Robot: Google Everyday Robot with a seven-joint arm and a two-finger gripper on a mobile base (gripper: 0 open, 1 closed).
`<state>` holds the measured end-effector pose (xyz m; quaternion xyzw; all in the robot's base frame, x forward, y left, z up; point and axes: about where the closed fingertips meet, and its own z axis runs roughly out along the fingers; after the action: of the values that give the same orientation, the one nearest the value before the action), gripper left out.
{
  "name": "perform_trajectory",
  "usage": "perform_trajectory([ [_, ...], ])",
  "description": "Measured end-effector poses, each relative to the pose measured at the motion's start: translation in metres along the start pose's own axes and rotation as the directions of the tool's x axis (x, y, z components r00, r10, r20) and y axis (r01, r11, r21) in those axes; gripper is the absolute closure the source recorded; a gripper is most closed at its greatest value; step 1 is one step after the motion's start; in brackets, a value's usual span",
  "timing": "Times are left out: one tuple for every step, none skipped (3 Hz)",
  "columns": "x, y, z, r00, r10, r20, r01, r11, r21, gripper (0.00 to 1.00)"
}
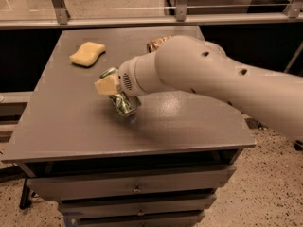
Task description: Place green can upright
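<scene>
The green can [121,103] is tilted, its silver lower end close to the grey table [71,126] left of centre and its upper end [109,73] pointing back left. My gripper [111,86] is shut around the can's middle, with a beige finger pad [106,85] showing on its near side. My thick white arm [213,79] reaches in from the right and hides the far side of the can. I cannot tell whether the can's lower end touches the table.
A yellow sponge [87,53] lies at the table's back left. A gold-brown can [155,43] peeks out behind my arm at the back centre. Drawers [137,188] sit under the table front. A railing [142,20] runs behind the table.
</scene>
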<state>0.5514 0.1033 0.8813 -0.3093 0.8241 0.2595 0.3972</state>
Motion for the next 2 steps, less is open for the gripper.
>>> perform_trajectory([
  [-0.023, -0.003, 0.005, 0.985, 0.051, 0.167, -0.044, 0.9981, -0.043, 1.00],
  [-0.051, -0.016, -0.003, 0.943, 0.074, 0.325, -0.060, 0.9968, -0.052, 1.00],
])
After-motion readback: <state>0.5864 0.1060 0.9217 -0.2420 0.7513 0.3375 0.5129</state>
